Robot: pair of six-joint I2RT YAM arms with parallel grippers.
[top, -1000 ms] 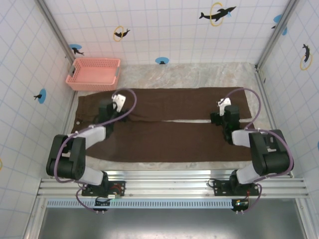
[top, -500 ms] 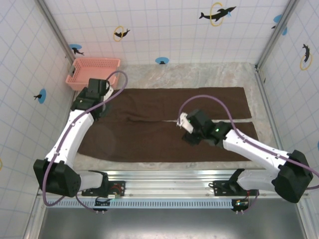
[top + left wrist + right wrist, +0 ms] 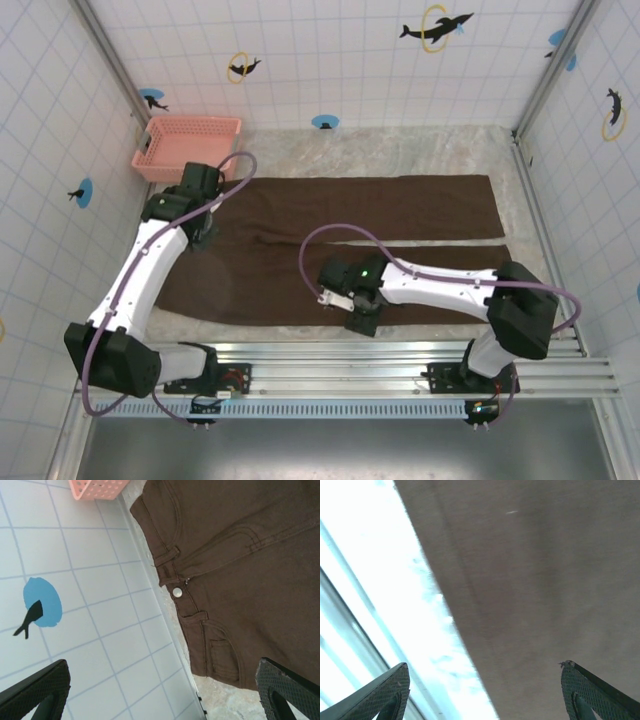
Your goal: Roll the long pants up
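Observation:
The long pants [image 3: 400,210] lie flat across the table, dark brown, with the waist at the left and both legs running right. In the left wrist view the waistband and its small light button [image 3: 177,592] lie beside the tiled wall. My left gripper [image 3: 188,215] hovers over the waist end, and its jaws [image 3: 160,700] stand open with nothing between them. My right gripper [image 3: 360,315] is low over the near hem of the front leg. It [image 3: 485,695] is open and straddles the fabric edge [image 3: 470,630] without holding it.
A pink mesh basket [image 3: 190,148] stands at the back left corner, its corner [image 3: 100,487] just beyond the waistband. Tiled walls close in the left, back and right. A metal rail [image 3: 340,360] runs along the near edge, close to my right gripper.
Both arms have unfolded from above the pants. The left one reached out to the waist end. The right one swung left and toward me to the front leg's near edge, its jaws narrowing slightly.

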